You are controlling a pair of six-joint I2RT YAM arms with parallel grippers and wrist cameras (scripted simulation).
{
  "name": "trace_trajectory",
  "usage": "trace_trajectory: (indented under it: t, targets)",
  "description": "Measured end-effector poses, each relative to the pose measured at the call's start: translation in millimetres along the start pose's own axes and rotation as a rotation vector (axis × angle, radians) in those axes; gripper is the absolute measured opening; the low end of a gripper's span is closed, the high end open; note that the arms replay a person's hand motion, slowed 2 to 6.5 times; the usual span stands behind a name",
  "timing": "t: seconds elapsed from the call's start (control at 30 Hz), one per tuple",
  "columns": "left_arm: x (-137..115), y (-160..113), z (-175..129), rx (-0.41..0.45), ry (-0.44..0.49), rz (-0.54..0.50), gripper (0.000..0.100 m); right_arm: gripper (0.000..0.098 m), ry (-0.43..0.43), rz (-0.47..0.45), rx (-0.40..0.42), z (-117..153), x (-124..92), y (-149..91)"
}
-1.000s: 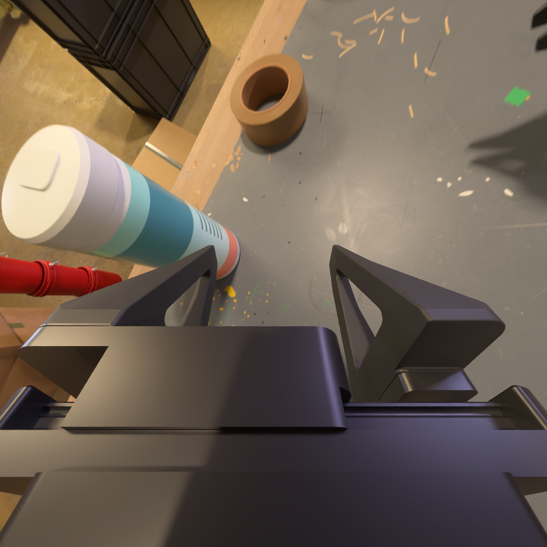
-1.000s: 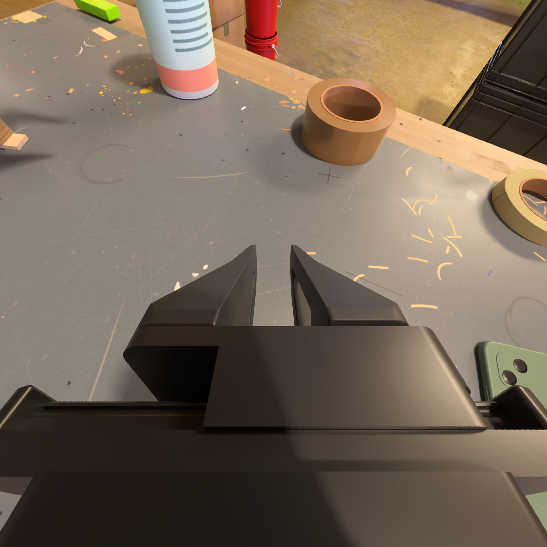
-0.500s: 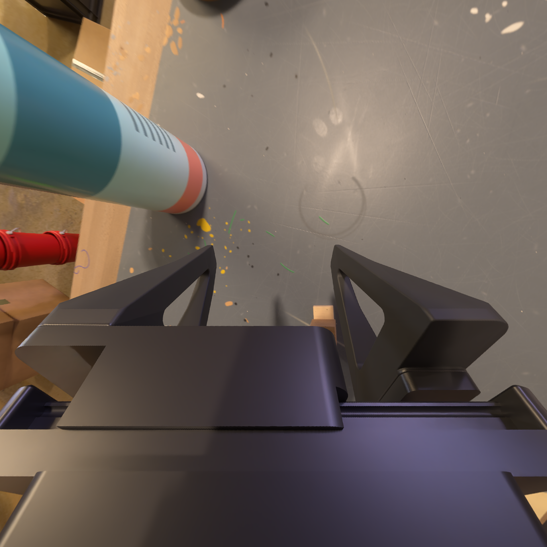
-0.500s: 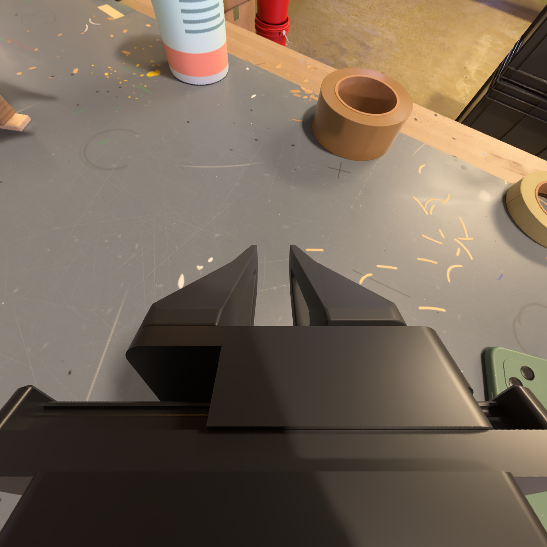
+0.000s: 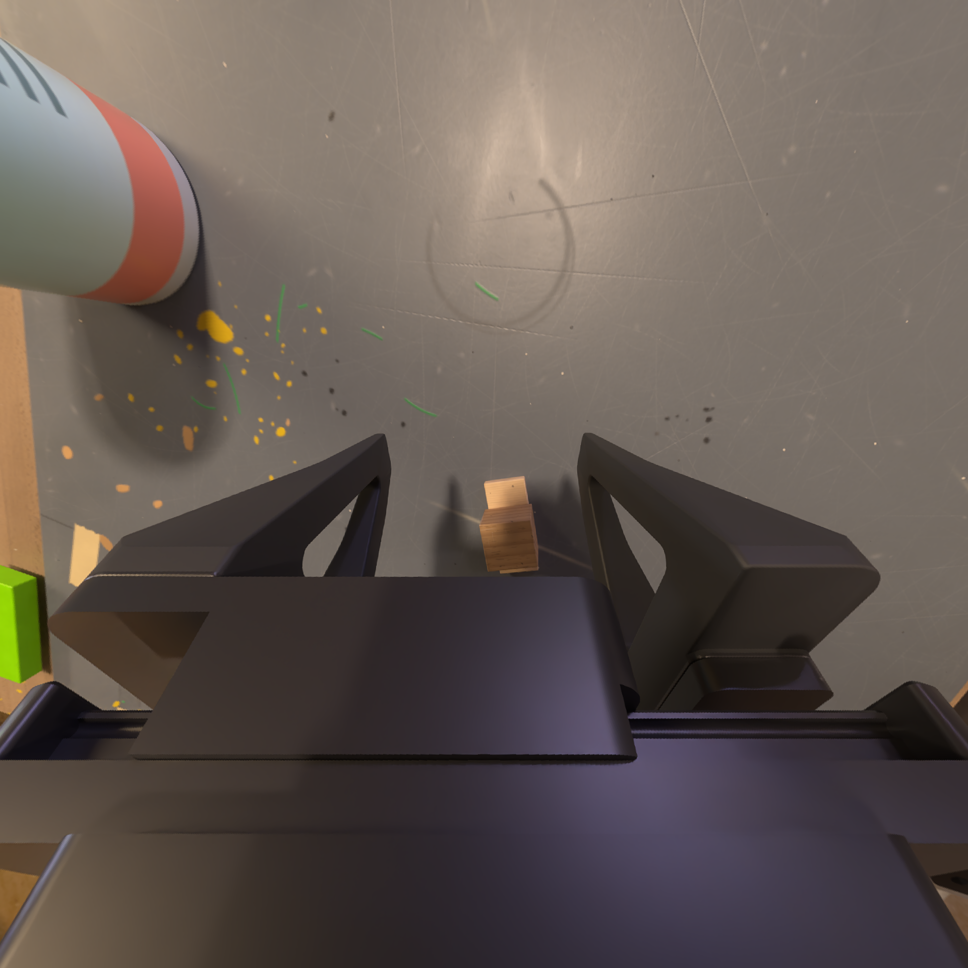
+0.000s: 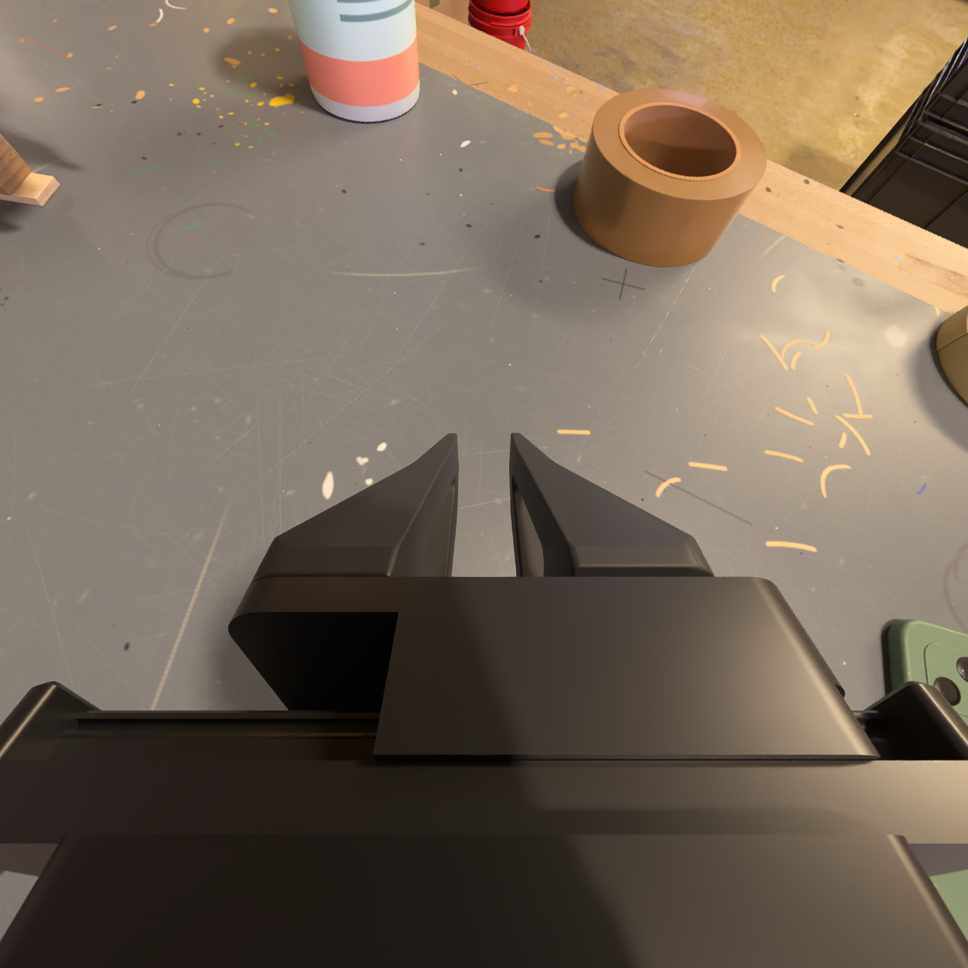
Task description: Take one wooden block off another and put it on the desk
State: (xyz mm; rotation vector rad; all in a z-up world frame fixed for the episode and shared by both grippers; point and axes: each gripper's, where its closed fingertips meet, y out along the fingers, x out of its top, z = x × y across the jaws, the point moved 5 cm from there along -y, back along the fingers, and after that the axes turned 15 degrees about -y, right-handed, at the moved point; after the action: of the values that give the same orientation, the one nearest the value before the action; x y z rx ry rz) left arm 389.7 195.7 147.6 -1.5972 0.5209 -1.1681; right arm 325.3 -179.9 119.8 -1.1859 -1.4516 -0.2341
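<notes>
In the left wrist view a darker wooden block [image 5: 509, 538] sits on top of a paler flat wooden block [image 5: 504, 491] on the grey desk mat [image 5: 681, 262]. My left gripper [image 5: 483, 450] is open and hangs above them, with the stack between its two fingers and nearer the right one. In the right wrist view the same stack shows at the far left edge: the pale flat block [image 6: 32, 189] with the darker block [image 6: 11, 162] on it, cut off by the frame. My right gripper [image 6: 484, 445] is slightly open and empty over bare mat, far from the blocks.
A tall teal, white and salmon cylinder [image 5: 89, 204] stands left of the left gripper, also in the right view [image 6: 361, 57]. A brown tape roll [image 6: 668, 175], a beige tape roll [image 6: 956, 345], a green phone [image 6: 927, 665], a lime block [image 5: 18, 623] and the wooden desk edge [image 6: 785, 209] surround the mat.
The left gripper has moved back and down so the block stack came into view between its open fingers. The right gripper has sunk lower and shifted slightly left, still slightly open.
</notes>
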Motion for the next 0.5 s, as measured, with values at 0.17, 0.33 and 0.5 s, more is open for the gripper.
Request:
trace_trajectory:
  t: [0.17,0.33,0.5]
  targets:
    - [-9,3,2,0.005,-0.014,0.032,0.061,0.0161,0.0,-0.003,0.009,1,0,0]
    - [-20,6,2,-0.001,-0.033,0.081,0.061,0.0153,-0.012,-0.009,0.007,1,2,-1]
    - [-30,9,-3,-0.045,-0.044,0.125,0.055,0.0149,-0.019,-0.012,-0.001,-2,4,-3]
